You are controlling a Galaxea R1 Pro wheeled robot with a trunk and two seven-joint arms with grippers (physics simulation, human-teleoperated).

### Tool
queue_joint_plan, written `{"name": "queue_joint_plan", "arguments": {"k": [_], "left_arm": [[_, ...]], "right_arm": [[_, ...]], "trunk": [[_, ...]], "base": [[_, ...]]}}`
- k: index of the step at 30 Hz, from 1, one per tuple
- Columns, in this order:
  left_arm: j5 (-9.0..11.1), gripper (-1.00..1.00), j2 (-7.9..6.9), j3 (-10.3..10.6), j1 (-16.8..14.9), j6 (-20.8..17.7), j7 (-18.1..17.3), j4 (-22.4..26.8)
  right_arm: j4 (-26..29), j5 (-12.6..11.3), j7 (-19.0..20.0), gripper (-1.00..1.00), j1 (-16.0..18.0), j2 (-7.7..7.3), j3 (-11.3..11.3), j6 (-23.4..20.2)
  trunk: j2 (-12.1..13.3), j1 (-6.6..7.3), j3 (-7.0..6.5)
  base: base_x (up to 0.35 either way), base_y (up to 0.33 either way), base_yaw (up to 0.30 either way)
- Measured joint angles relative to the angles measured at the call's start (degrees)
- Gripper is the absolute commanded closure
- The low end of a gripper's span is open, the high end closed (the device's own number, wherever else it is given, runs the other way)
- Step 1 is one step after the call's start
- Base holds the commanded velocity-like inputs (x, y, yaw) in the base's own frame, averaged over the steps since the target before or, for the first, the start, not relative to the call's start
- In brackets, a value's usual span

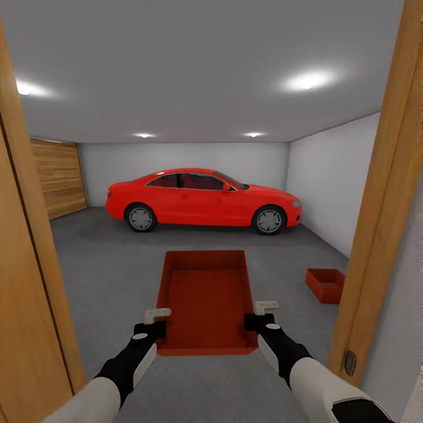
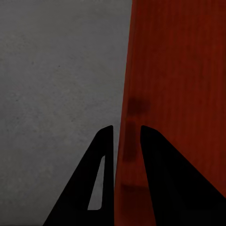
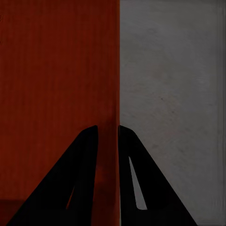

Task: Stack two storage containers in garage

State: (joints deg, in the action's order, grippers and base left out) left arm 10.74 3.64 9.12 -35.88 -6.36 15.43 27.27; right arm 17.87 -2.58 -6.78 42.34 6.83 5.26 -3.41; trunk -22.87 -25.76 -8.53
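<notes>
So the robot is parked right in the doorway, wooden door frame [image 1: 29,264] on the left, looking into the garage. The left claw [image 1: 157,315] is clamped on the left wall of the carried box [image 1: 207,299], one finger inside and one outside; the left wrist view shows that wall pinched between the dark fingers [image 2: 155,179]. The red car [image 1: 202,200] sits across the back, no badge or plate text that I can read. The right claw [image 1: 265,307] is pinched on the box's right wall the same way. Further right, the second box [image 1: 325,284] already sits on the grey floor [image 1: 106,276] near the white wall.

My read: this is the carry-in step for the second container. Next it probably needs to roll forward and right, line up over the floor box, then lower and let go evenly with both claws. No labels or writing anywhere.
</notes>
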Motion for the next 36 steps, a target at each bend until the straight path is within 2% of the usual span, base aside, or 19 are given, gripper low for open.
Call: {"name": "queue_joint_plan", "arguments": {"k": [18,36], "left_arm": [[-0.22,1.00,0.12,-0.17,0.01,0.01,0.02,-0.06],[-0.32,1.00,0.19,-0.21,0.03,0.01,0.07,-0.07]], "right_arm": [[-0.08,-0.30,-0.01,1.00,-0.02,-0.10,0.24,0.07],[-0.11,-0.43,0.01,1.00,-0.04,-0.16,0.35,0.13]], "trunk": [[-0.01,0.01,0.00],[-0.01,0.03,0.00]], "base": [[0.012,0.000,-0.009],[0.278,0.000,0.000]]}}
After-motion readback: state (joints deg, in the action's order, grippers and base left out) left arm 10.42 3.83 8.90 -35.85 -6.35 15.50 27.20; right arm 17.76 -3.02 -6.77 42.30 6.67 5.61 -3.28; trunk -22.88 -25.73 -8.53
